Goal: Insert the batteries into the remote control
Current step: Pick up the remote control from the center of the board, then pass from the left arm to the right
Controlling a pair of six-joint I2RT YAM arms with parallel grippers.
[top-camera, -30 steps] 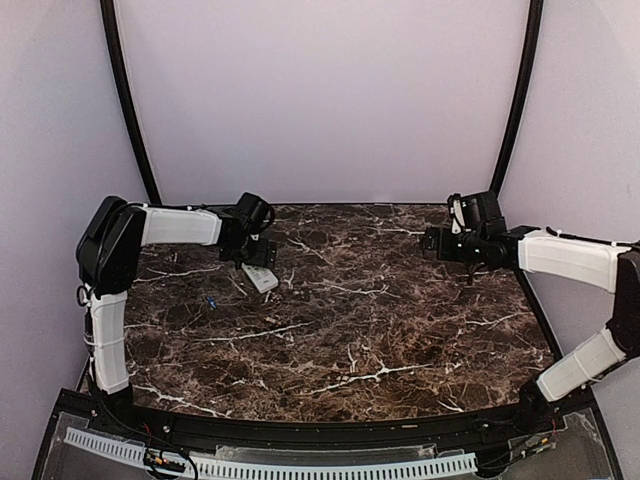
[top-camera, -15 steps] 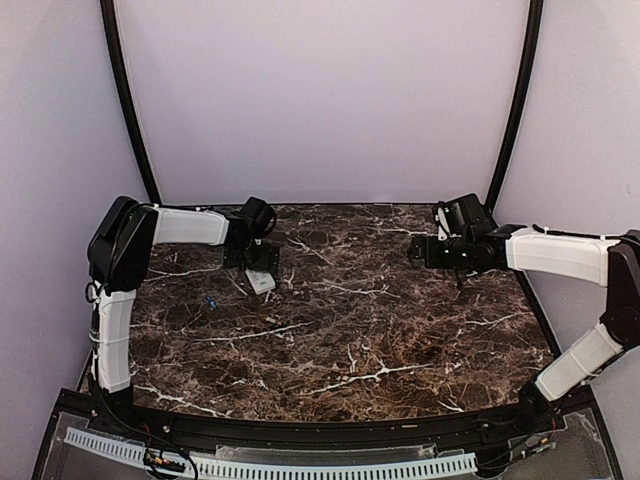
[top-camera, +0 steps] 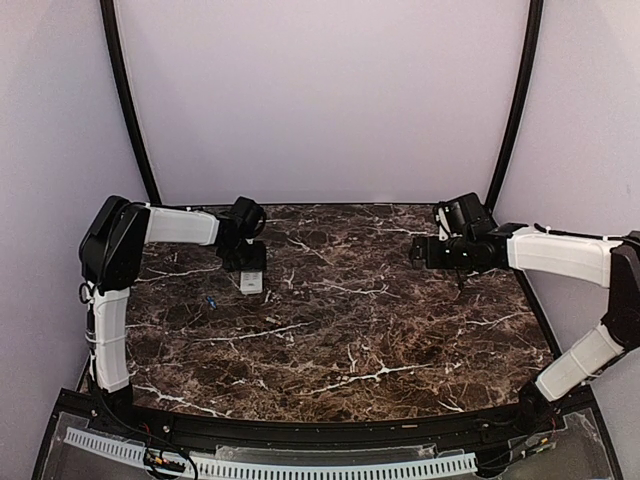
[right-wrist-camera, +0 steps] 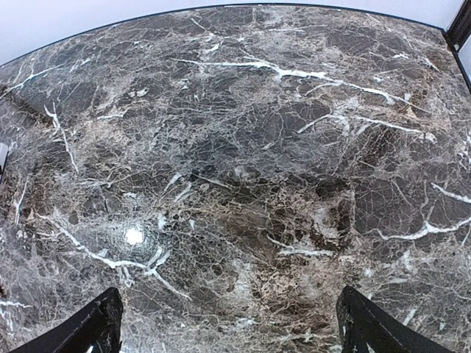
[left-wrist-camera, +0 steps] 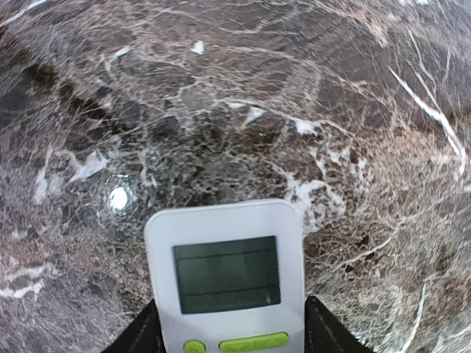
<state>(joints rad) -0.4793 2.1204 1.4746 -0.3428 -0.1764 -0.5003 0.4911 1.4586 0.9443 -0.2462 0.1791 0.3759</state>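
The remote control (top-camera: 252, 283) is a slim white handset lying on the marble table at the back left. In the left wrist view its greenish display end (left-wrist-camera: 227, 273) and green buttons face up. My left gripper (top-camera: 247, 263) is down over it, and the black fingers (left-wrist-camera: 144, 332) press against both long sides of the remote, so it is shut on it. A tiny bluish battery (top-camera: 212, 301) lies on the table just left of the remote and nearer the front. My right gripper (top-camera: 421, 250) hovers at the back right, open, with only bare marble between its fingertips (right-wrist-camera: 101, 321).
The dark marble table (top-camera: 350, 330) ends at a pale back wall. Black curved posts (top-camera: 128, 110) stand at both rear corners. A bright light reflection (left-wrist-camera: 118, 197) shows on the marble beside the remote.
My left gripper has closed in from wide open onto the remote's sides, and the remote has turned from slanted to pointing straight toward the front. The right gripper shifted slightly left.
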